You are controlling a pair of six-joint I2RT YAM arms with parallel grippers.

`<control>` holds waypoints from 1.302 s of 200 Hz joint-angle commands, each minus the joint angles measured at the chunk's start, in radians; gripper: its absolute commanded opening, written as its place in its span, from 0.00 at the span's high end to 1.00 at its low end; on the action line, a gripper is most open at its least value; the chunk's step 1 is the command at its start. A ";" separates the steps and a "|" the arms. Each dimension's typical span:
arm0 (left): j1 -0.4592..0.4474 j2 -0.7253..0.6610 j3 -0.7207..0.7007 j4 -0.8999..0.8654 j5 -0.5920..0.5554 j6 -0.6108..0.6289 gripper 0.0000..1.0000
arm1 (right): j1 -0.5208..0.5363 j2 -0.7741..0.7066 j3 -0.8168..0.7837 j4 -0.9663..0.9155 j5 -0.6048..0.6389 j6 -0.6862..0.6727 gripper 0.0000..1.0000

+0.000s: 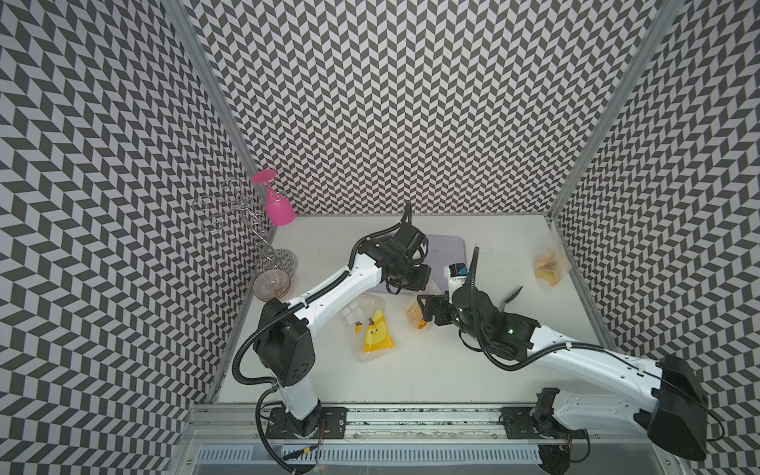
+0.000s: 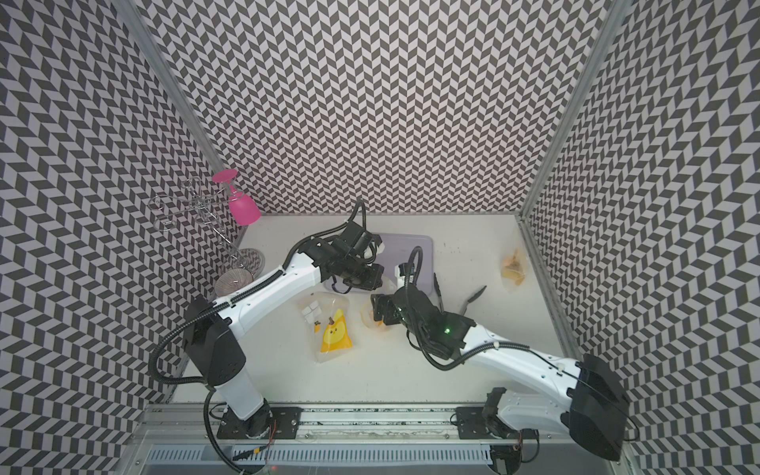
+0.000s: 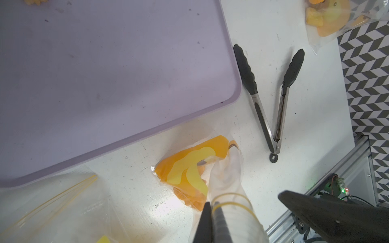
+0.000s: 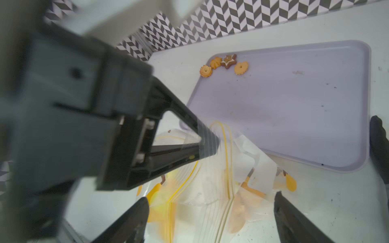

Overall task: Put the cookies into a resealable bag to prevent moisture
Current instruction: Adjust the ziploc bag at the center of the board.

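White desk [image 1: 452, 370] was seen boxed in by patterned walls. Lavender tray [image 4: 294, 101] was laid at far middle of desk, mostly bare.

Left tool [image 3: 211, 208] was found pressed together, clamped on the zip edge of a clear resealable bag [image 3: 227, 181]. The bag's mouth was held up and its bottom rested on the desk just beside the tray's near edge.

Right tool [image 4: 211, 196] was seen with jaws spread wide apart. The same bag was framed between its fingers and nothing was gripped; contact could not be told.

Orange-yellow shapes were noted in the held bag; print and contents could not be separated. A chick-print bag [image 1: 376, 333] was left flat on the desk, just left of the held one. A third bag [image 1: 549, 267] with orange-yellow pieces was placed at the far right desk edge.

Pink glass [image 1: 277, 209] was hung upside down at the far left corner. Tongs [image 3: 246, 71] were laid open in a V, just right of the tray.

Four cookies [image 4: 225, 64] were grouped at one tray corner, one of them on the rim. They were hidden by the left arm in both top views.
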 commanded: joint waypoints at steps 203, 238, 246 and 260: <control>-0.032 -0.796 -1.235 1.592 0.031 0.206 0.05 | -0.392 -0.080 -0.111 0.110 -0.439 0.123 1.00; -0.204 -0.733 -1.262 1.573 -0.210 0.392 0.01 | -0.462 -0.052 -0.090 0.102 -0.572 0.133 1.00; -0.248 -0.708 -1.264 1.584 -0.270 0.429 0.01 | -0.465 -0.048 -0.075 0.091 -0.581 0.131 1.00; -0.302 -0.655 -1.261 1.620 -0.339 0.474 0.03 | -0.467 -0.040 -0.050 0.071 -0.596 0.121 1.00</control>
